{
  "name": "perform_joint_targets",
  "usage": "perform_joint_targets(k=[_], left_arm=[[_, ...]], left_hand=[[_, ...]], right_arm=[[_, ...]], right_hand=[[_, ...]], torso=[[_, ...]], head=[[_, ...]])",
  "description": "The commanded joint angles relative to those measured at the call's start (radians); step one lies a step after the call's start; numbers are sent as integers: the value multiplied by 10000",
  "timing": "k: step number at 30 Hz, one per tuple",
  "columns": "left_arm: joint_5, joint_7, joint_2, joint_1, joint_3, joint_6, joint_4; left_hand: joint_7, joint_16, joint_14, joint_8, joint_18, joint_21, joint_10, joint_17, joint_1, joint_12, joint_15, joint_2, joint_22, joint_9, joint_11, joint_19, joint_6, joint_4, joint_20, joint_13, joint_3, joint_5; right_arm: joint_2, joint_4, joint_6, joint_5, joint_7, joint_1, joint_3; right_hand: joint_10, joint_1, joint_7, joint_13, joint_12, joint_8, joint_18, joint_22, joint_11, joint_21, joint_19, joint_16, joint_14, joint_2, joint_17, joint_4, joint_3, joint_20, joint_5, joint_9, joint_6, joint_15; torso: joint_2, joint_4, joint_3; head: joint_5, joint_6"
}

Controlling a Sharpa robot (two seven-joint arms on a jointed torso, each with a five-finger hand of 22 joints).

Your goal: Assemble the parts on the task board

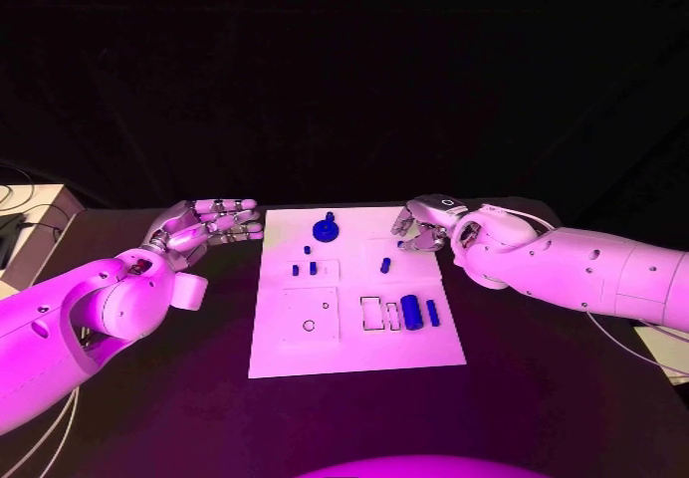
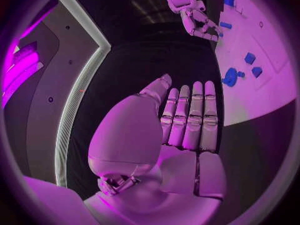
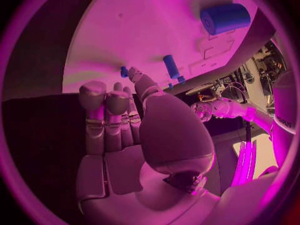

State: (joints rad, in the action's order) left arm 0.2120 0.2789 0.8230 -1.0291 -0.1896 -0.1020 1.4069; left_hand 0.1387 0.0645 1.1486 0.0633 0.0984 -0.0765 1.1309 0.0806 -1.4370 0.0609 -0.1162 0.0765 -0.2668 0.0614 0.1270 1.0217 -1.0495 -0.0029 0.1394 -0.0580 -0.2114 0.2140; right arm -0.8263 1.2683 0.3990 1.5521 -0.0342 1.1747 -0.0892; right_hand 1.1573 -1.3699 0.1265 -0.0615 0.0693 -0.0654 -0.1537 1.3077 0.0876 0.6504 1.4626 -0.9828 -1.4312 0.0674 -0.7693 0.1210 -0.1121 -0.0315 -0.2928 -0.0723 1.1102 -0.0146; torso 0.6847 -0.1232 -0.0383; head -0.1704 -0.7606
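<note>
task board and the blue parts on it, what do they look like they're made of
The task board looks like a thin, rigid matte plate, maybe plastic or painted sheet: flat, even surface with clean cut-out recesses and no glare. The blue parts, such as the cylinder, look like moulded or printed plastic: solid uniform colour, soft satin sheen, rounded edges. The exact material cannot be confirmed from the look alone.

Magenta light floods a dim scene. The flat white rectangular task board [image 1: 359, 344] reflects brightest; surroundings fall black. Both wrist views show fisheye bending and dark rims.
</note>
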Motion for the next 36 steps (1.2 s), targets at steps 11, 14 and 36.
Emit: perform_joint_targets(k=[11,14,36], left_arm=[[-5,185,47,14,-12,205,75],[18,158,55,15,-12,219,67],[51,92,71,15,-12,251,-6]], left_hand=[[78,-28,-64,-7,-151,31,-30,-22,26,-9,25,36,382,4,35,31,0,-47,6,-6,-200,5],[83,-27,-68,-7,-157,36,-43,-21,28,-7,21,30,435,5,39,28,0,-55,6,-7,-209,6],[92,-28,-87,-6,-158,23,-59,-26,21,-10,17,9,669,5,45,57,-13,-99,5,-5,-270,0]], right_arm=[[128,-132,-317,440,-419,-56,-3],[132,-135,-410,454,-440,-67,-3],[226,-116,-591,593,-347,-92,-6]], right_hand=[[146,46,33,15,-68,26,-140,757,-31,25,580,-208,54,153,227,-66,-982,30,376,-2,244,-10],[229,127,30,11,-72,26,-129,761,-53,69,578,-270,65,302,297,-147,-1390,13,314,-9,358,-21],[666,177,-108,11,-98,21,-58,770,-204,150,577,-336,83,172,431,-263,-1871,-68,97,-47,799,-118]], torso=[[6,24,13],[-1,25,18],[2,25,19]], head=[[38,-65],[43,-72],[59,-116]])
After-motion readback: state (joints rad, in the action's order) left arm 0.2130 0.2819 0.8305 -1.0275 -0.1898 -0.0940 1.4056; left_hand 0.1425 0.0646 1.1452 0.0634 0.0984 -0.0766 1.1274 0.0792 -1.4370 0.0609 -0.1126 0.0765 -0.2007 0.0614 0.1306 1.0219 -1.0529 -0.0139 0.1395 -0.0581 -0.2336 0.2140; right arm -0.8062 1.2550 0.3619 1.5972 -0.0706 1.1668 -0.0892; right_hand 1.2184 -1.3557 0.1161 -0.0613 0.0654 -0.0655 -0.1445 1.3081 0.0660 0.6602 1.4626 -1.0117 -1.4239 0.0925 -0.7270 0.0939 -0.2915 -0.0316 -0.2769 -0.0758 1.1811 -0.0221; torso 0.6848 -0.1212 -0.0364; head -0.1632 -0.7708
